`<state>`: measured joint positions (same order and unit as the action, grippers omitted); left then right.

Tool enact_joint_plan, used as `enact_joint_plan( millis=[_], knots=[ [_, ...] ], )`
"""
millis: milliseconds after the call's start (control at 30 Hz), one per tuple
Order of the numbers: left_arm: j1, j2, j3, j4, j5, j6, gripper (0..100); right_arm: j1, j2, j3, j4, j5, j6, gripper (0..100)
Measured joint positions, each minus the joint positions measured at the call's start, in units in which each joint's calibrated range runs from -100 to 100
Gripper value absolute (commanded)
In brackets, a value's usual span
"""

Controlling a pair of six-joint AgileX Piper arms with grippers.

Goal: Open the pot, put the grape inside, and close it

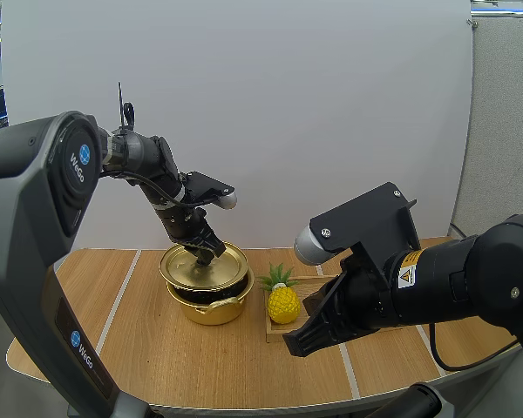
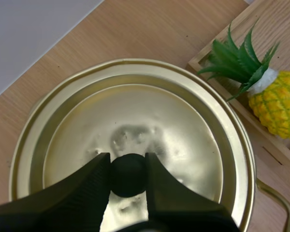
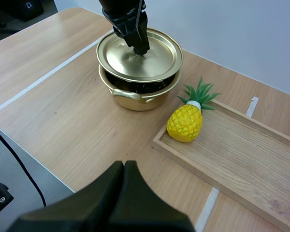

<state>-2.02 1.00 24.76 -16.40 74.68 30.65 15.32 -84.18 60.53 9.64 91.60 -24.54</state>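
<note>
A gold pot (image 1: pixel 211 308) stands on the table, and its gold lid (image 1: pixel 205 266) hangs just above the rim, slightly tilted. My left gripper (image 1: pixel 204 252) is shut on the lid's black knob (image 2: pixel 128 175), with the fingers pinching it from both sides. In the right wrist view the lid (image 3: pixel 135 57) leaves a gap over the pot (image 3: pixel 135 99), and something dark lies inside that I cannot make out. My right gripper (image 3: pixel 124 166) is shut on nothing and hovers over the table's front, near the tray.
A yellow toy pineapple (image 1: pixel 283 303) lies at the left end of a wooden tray (image 3: pixel 241 159), just right of the pot. Bare tabletop stretches left of the pot and in front of it.
</note>
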Motion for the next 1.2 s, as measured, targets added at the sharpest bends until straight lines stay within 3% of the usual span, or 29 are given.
enact_joint_plan(
  millis=[200,900,967,1000,1033,1100,1133,1200],
  knots=[
    [0.00,0.8,1.1,-4.7,0.5,3.1,0,-0.5,0.0,0.0,0.0,0.0,0.0,0],
    [0.00,0.6,7.1,-4.6,-6.7,4.0,0,-0.5,0.0,0.0,0.0,0.0,0.0,0],
    [0.00,0.6,7.1,-4.7,-6.7,4.2,11,-0.5,0.0,0.0,0.0,0.0,0.0,0],
    [0.00,0.6,7.1,-4.7,-6.7,4.4,21,-0.5,0.0,0.0,0.0,0.0,0.0,0],
    [0.00,0.4,7.1,-4.7,-6.5,4.4,36,-0.5,0.0,0.0,0.0,0.0,0.0,0],
    [0.00,0.3,7.1,-4.7,-6.0,4.7,75,-0.5,0.0,0.0,0.0,0.0,0.0,0],
    [0.00,0.3,7.2,-4.7,-4.3,4.8,100,-0.5,0.0,0.0,0.0,0.0,0.0,0],
    [0.00,0.2,7.2,-4.4,-1.3,4.8,100,-0.5,0.0,0.0,0.0,0.0,0.0,0]
  ],
)
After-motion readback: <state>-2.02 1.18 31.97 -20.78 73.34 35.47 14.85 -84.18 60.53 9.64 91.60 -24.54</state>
